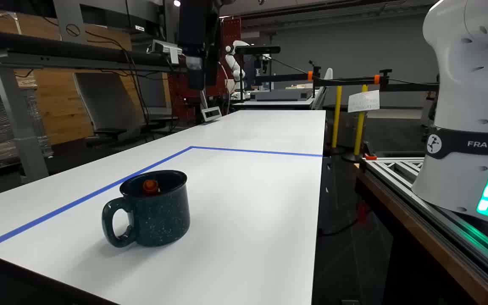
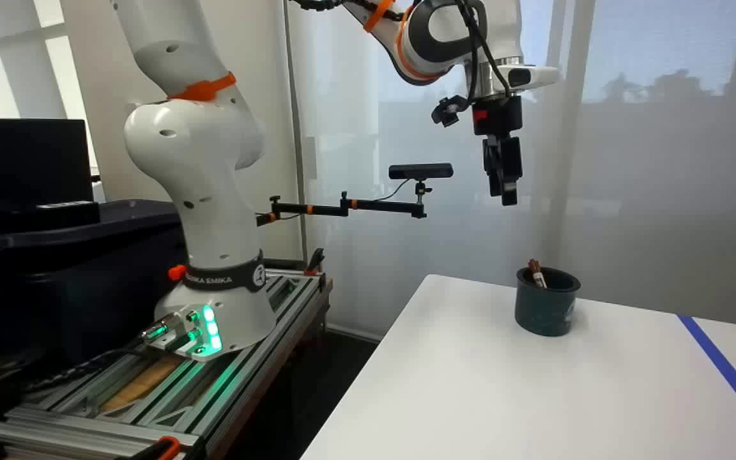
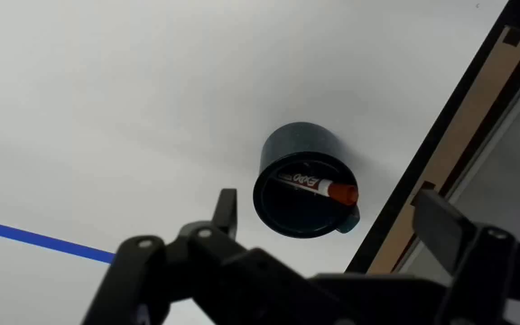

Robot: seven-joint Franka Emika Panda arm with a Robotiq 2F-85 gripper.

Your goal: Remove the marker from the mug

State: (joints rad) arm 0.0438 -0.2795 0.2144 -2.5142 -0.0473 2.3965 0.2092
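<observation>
The dark teal mug [image 1: 159,220] stands upright on the white table in both exterior views [image 2: 545,313]. The marker leans inside it, red cap end up at the rim, in both exterior views [image 1: 151,187] [image 2: 536,275]. In the wrist view the marker [image 3: 316,184] lies across the opening of the mug [image 3: 303,135], its cap at the rim near the handle; its lower end is in shadow. My gripper [image 3: 331,214] is open and empty, its fingers wide apart. In an exterior view the gripper [image 2: 503,191] hangs pointing down, well above and slightly to one side of the mug.
The white table [image 1: 244,254] carries blue tape lines [image 1: 87,197] near the mug. The table's edge [image 3: 400,194] runs close to the mug's handle side in the wrist view. A camera on a black boom [image 2: 420,171] stands behind the table.
</observation>
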